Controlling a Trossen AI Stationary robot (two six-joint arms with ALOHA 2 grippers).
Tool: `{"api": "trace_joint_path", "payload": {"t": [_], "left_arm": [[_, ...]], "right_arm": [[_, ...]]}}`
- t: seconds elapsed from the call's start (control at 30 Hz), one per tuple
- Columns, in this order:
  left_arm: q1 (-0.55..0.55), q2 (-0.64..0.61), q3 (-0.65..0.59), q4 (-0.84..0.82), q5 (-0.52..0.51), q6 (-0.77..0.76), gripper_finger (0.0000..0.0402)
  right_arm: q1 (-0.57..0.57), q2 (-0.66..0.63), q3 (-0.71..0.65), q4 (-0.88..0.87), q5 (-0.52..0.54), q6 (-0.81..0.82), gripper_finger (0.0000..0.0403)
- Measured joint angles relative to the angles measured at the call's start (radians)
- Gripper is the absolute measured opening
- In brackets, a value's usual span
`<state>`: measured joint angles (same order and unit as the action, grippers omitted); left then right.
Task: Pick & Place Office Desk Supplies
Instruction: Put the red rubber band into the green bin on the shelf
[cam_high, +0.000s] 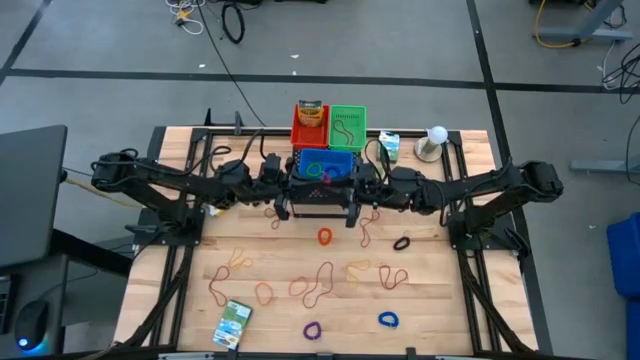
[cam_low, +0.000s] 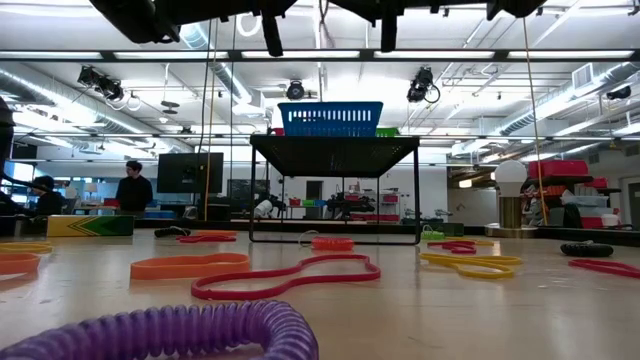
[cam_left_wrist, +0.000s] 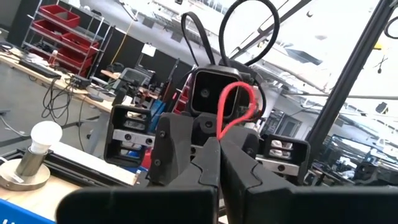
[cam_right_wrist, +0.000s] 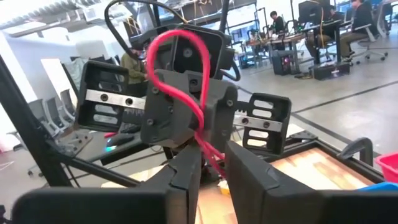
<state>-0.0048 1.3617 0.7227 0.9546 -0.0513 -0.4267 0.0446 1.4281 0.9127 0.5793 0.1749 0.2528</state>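
A: Start at the left. What is the left gripper (cam_left_wrist: 217, 142) doing up there?

B: Its fingers are pressed together on a thin red rubber band (cam_left_wrist: 239, 84). The loop stands up out of the tips, clear of the table. It holds the band over the middle of the table, above the blue plastic mesh basket (cam_high: 325, 160) that sits on the big black perforated shelf (cam_high: 320, 203).

A: Why so high, and why not drop it?

B: My guess is a handover. The right gripper (cam_right_wrist: 212, 158) faces it head-on, and one strand of the band runs down between the right fingers.

A: So the right one has it?

B: I cannot say. The gap between its fingers is narrow, but wider than the strand. Only the left grip looks firm.

A: And the rest of the supplies?

B: They are spread over the near half of the wooden table (cam_high: 470, 300). At the left lies a flat green-white cardboard box (cam_high: 232, 322), then a thick purple loop (cam_high: 312, 330), then a thick blue loop (cam_high: 388, 320). Thin tan and orange bands lie between them. Most of the job looks undone.
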Motion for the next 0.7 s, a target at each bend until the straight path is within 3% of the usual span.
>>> {"api": "trace_joint_path", "payload": {"t": [0.4,0.7], "left_arm": [[0.000,0.000,0.000,0.000,-0.024,0.001,0.0003],[0.000,0.000,0.000,-0.013,-0.069,0.004,0.0042]], "right_arm": [[-0.004,0.000,0.000,-0.002,0.000,0.001,0.0009],[-0.004,0.000,0.000,0.001,0.000,0.001,0.0004]]}}
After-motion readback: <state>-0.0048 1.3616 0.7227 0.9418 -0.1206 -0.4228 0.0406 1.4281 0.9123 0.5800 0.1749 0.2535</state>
